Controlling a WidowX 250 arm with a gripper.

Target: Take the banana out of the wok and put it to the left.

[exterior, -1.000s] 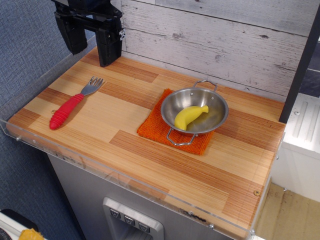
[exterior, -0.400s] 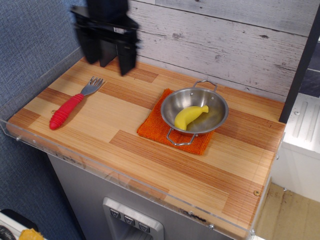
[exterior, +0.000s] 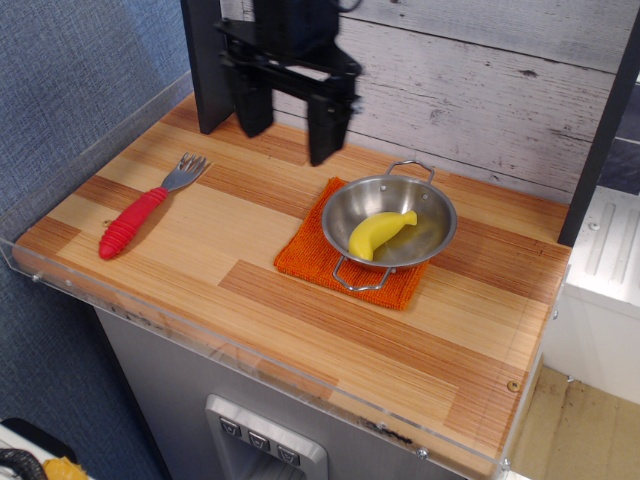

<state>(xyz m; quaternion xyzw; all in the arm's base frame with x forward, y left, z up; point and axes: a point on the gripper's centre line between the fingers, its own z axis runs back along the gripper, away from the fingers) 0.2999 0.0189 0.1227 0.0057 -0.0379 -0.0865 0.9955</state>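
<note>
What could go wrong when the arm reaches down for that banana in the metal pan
The banana lies low against the curved inside of the wok, so the open gripper may strike the steel or slip off the smooth toy. The wok only rests on the orange cloth, so a nudge could slide both. The red fork already lies to the left, so the placement could bump it.

A single fixed camera views the scene from above and in front, angled down and slightly from the right corner. It stands at moderate range, framing the whole tabletop (exterior: 300,300) and the plank wall (exterior: 480,90) behind. The jaws hang at upper centre; the wok (exterior: 389,220) sits lower right of them.
</note>
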